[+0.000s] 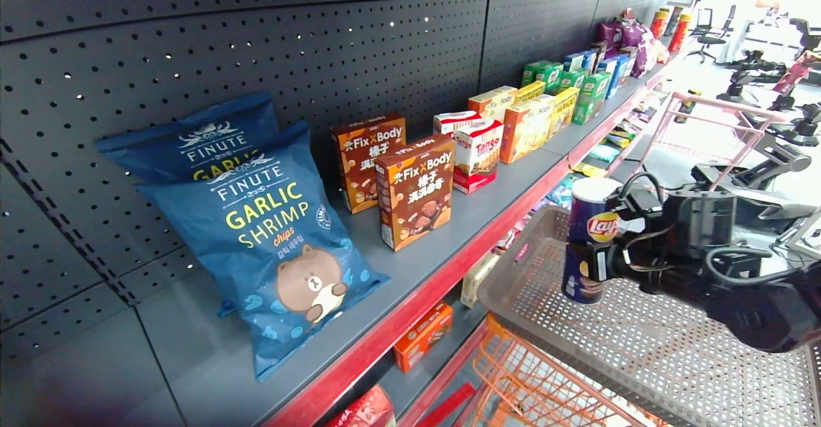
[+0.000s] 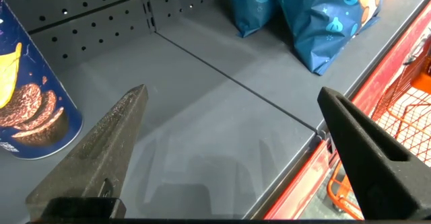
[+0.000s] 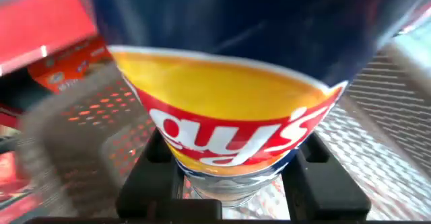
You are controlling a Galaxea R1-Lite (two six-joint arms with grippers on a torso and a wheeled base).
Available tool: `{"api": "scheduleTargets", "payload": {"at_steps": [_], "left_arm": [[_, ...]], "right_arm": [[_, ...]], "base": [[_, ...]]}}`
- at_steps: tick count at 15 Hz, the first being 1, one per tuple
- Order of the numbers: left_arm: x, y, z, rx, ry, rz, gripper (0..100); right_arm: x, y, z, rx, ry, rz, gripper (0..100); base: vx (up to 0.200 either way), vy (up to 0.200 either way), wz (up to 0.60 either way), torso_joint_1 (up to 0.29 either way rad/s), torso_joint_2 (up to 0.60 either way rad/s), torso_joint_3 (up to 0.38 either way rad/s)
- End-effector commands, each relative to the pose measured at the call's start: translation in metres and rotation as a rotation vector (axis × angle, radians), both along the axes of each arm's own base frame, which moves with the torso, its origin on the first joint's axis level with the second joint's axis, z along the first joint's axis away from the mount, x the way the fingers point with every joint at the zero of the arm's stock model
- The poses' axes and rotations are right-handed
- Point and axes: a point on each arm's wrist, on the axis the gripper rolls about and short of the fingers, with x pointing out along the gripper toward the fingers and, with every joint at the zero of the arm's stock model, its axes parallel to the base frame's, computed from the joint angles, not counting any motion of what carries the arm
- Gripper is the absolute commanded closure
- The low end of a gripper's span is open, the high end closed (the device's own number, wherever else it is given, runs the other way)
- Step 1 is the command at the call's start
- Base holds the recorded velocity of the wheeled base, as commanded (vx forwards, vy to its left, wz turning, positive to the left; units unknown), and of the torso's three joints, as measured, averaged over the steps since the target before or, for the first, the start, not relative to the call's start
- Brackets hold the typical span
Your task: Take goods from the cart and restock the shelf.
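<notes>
One tall can of chips was the piece in play, held upright with its long axis vertical in the right gripper. The jaws were clamped on its lower half from the robot's right side. In the right wrist view the can sat squarely between the two black fingers. It hung above the grey perforated tray of the cart, with its base apparently off the mesh, though the angle made that hard to confirm. The shelf lay to the robot's left of the can, past its red lip. The nearest bare deck was the strip in front of the brown boxes, so the carry would likely run leftward and over that lip with the can kept standing. The left gripper hovered over another bare stretch of the deck with its jaws wide apart and nothing between them. A second can stood on the deck beside one finger. The blue bags lay beyond, against the pegboard back.
</notes>
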Motion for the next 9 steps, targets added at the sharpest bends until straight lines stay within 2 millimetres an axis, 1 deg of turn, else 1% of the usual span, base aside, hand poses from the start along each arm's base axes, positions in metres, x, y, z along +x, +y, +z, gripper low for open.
{"api": "scheduleTargets", "payload": {"at_steps": [1, 2, 3, 4, 6, 7, 8, 9], "left_arm": [[0.000, 0.000, 0.000, 0.000, 0.000, 0.001, 0], [0.000, 0.000, 0.000, -0.001, 0.000, 0.001, 0], [0.000, 0.000, 0.000, -0.001, 0.000, 0.001, 0], [0.000, 0.000, 0.000, -0.001, 0.000, 0.001, 0], [0.000, 0.000, 0.000, 0.000, 0.000, 0.001, 0], [0.000, 0.000, 0.000, 0.000, 0.000, 0.001, 0], [0.000, 0.000, 0.000, 0.000, 0.000, 0.001, 0], [0.000, 0.000, 0.000, 0.000, 0.000, 0.001, 0]], "right_arm": [[-0.075, -0.008, 0.052, 0.047, -0.136, 0.000, 100], [-0.106, -0.018, 0.062, 0.062, -0.189, -0.006, 100], [-0.126, -0.028, 0.066, 0.071, -0.223, -0.026, 100], [-0.147, -0.041, 0.067, 0.071, -0.239, -0.055, 100], [-0.189, -0.060, 0.063, 0.067, -0.234, -0.099, 100], [-0.200, -0.064, 0.060, 0.062, -0.218, -0.116, 100], [-0.223, -0.071, 0.053, 0.068, -0.187, -0.128, 100], [-0.237, -0.071, 0.052, 0.101, -0.178, -0.107, 100]], "base": [[0.000, 0.000, 0.00, 0.000, 0.00, 0.000], [0.000, 0.000, 0.00, 0.000, 0.00, 0.000], [0.000, 0.000, 0.00, 0.000, 0.00, 0.000], [0.000, 0.000, 0.00, 0.000, 0.00, 0.000], [0.000, 0.000, 0.00, 0.000, 0.00, 0.000], [0.000, 0.000, 0.00, 0.000, 0.00, 0.000], [0.000, 0.000, 0.00, 0.000, 0.00, 0.000], [0.000, 0.000, 0.00, 0.000, 0.00, 0.000]]}}
